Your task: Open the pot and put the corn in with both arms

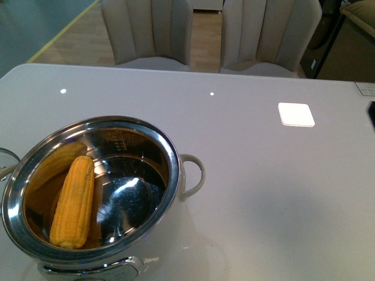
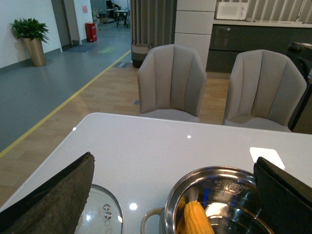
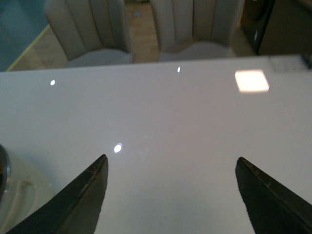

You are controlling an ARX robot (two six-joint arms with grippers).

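The shiny steel pot (image 1: 170,153) stands uncovered at the table's near left. Inside it, the yellow corn (image 1: 73,202) leans against the left wall. Neither arm shows in the front view. In the left wrist view my left gripper (image 2: 173,157) is held open short of the pot (image 2: 214,170), its fingers wide on either side, with the corn (image 2: 196,217) below. The glass lid (image 2: 105,214) lies flat on the table beside the pot. My right gripper (image 3: 171,158) is open over bare table, with the pot's pale handle (image 3: 19,195) off to one side.
The white table (image 1: 263,193) stretches to the right of the pot. A bright white square (image 1: 296,114) lies on it at the far right. Two beige chairs (image 1: 146,29) (image 1: 269,32) stand behind the far edge.
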